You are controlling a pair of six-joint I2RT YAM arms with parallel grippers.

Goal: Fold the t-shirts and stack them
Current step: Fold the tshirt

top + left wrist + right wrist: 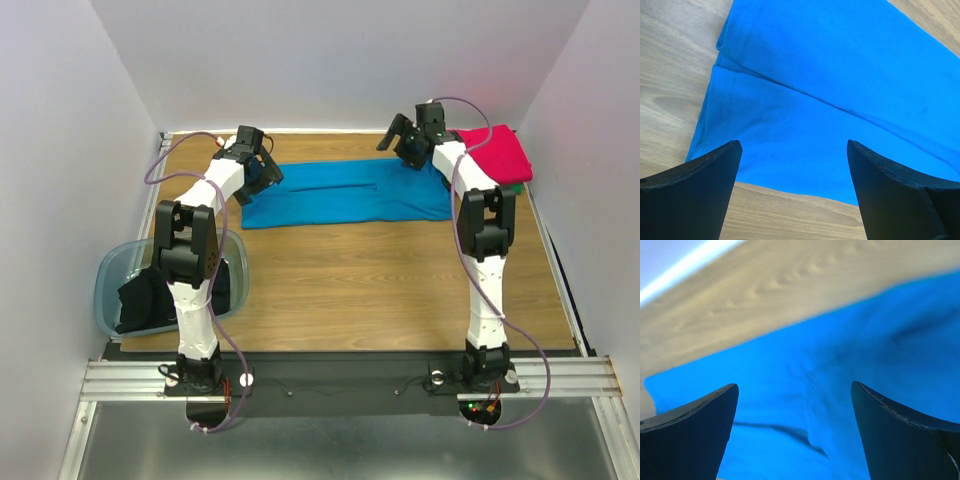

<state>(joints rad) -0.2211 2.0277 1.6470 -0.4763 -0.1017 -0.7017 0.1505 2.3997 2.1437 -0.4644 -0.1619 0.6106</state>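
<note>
Left tool (793, 142) and right tool (794, 384) hang forward, jaws spread wide.

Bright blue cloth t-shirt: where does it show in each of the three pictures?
Top external: the bright blue cloth t-shirt lies flat at the far middle.
Left wrist: the t-shirt fills most of the picture.
Right wrist: the t-shirt fills the lower right.
Shared landmark: the light wooden table top bordering it.

black t-shirt (137, 302): part hidden by left arm (190, 255) | blue t-shirt (840, 385): blurred, cut off
</note>
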